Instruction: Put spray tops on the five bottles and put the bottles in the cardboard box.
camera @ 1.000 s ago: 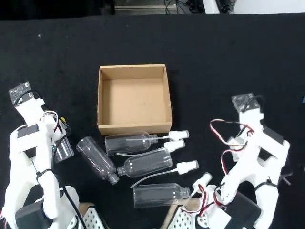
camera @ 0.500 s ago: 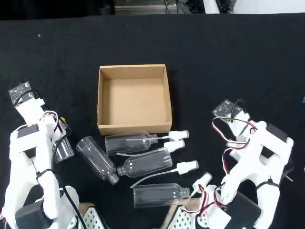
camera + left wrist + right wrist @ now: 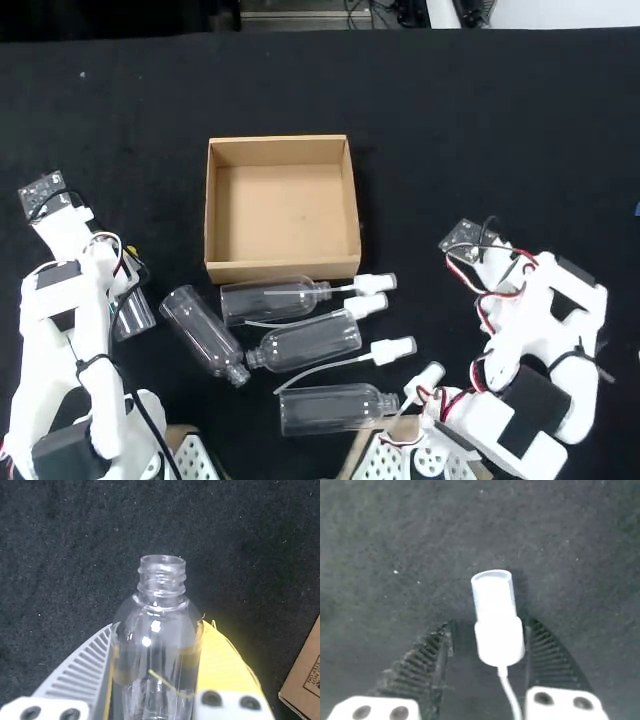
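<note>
At left of table point(image 3: 500, 120), L claw point(image 3: 159, 626) is clenching a bottle point(image 3: 161, 580) — R claw point(image 3: 489, 624) is hanging released round a top point(image 3: 495, 600).

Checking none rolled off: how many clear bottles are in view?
5. One bottle is in the left gripper. Four lie on the table before the cardboard box: a slanted one, two beside it, and one nearest the arm bases. None seems hidden.

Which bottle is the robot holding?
The capless bottle clamped in the jaws of the left gripper. The other four bottles lie loose on the table near the cardboard box.
</note>
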